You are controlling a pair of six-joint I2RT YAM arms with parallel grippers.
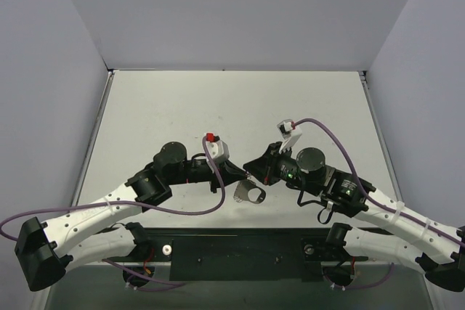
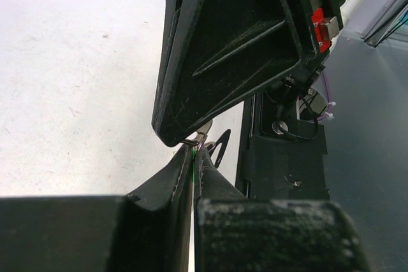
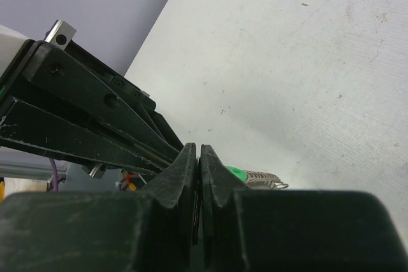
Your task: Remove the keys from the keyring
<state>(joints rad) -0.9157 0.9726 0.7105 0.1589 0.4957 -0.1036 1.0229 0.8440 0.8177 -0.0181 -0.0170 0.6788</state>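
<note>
My two grippers meet tip to tip above the table's near middle. My left gripper [image 1: 243, 172] is shut; in the left wrist view [image 2: 194, 152] a thin green edge and a silver bit [image 2: 201, 134] are pinched at its tips. The keyring [image 1: 251, 194], a flat grey piece with a big round hole, hangs just below the tips. My right gripper [image 1: 254, 168] is shut too, and in its wrist view [image 3: 198, 151] a thin dark sliver sits between the jaws, likely a key. A green disc [image 3: 234, 172] and the grey piece [image 3: 262, 178] show just right of its fingers.
The white table [image 1: 218, 107] is walled by grey panels on both sides and behind. A dark base plate [image 1: 240, 245] runs along the near edge between the arm bases. Purple cables [image 1: 327, 132] loop off both wrists.
</note>
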